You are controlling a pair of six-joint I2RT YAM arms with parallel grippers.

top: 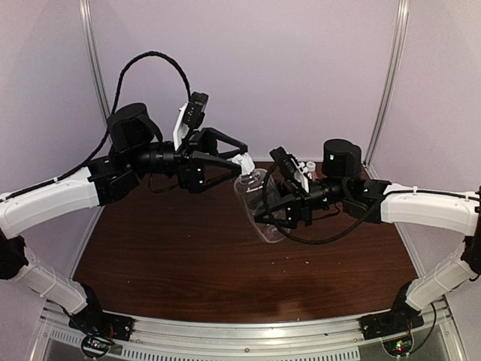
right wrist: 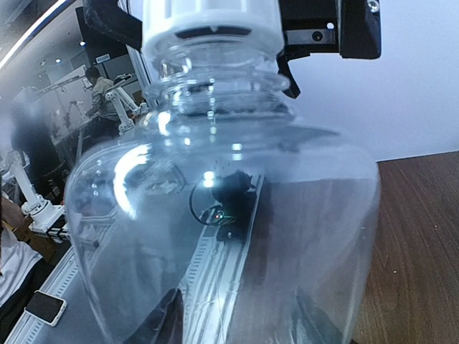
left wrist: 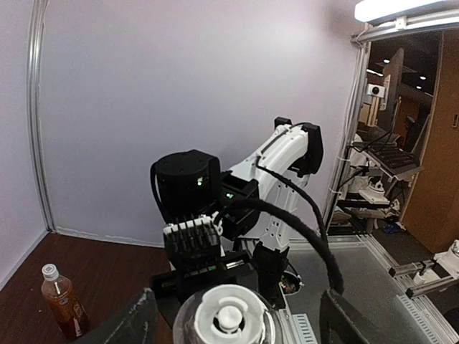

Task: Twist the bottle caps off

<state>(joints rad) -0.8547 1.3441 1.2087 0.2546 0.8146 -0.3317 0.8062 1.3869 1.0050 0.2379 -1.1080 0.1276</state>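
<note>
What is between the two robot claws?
A clear, colourless plastic bottle with a round white plastic cap. The right claw holds it, cap toward the open left claw. The top view shows it.

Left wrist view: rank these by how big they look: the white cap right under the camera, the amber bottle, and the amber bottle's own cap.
1. Near white cap: looks largest, though its closeness to the camera inflates it.
2. Amber bottle.
3. Amber bottle's cap: smallest. This view cannot settle the two caps' true sizes.
</note>
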